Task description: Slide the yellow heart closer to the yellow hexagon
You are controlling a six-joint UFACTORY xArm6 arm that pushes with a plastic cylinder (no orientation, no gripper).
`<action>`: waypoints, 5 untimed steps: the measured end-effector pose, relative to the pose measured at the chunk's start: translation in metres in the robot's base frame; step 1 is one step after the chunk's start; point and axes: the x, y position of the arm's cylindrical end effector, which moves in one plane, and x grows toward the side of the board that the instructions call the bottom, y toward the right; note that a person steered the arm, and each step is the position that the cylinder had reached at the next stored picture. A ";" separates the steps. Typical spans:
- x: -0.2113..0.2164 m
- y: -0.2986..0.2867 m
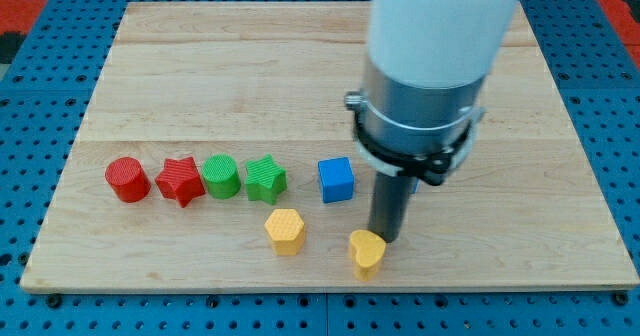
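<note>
My tip [382,240] touches the yellow heart [366,253] at its 1 o'clock; the yellow hexagon [285,230] lies near, at the heart's 9 o'clock.

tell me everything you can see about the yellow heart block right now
The yellow heart is a small, plastic-looking block with smooth sides, lying flat on the wooden board near the view's bottom edge. It sits apart from the yellow hexagon, to that block's right in the view. My tip stands right against its upper right side, apparently touching.

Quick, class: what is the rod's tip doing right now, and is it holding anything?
My tip: no gripper, holds nothing; it sits against the yellow heart at its upper right, with the yellow hexagon to the view's left.
</note>
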 end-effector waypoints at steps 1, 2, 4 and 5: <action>0.000 0.016; 0.015 0.038; 0.053 -0.008; 0.045 -0.048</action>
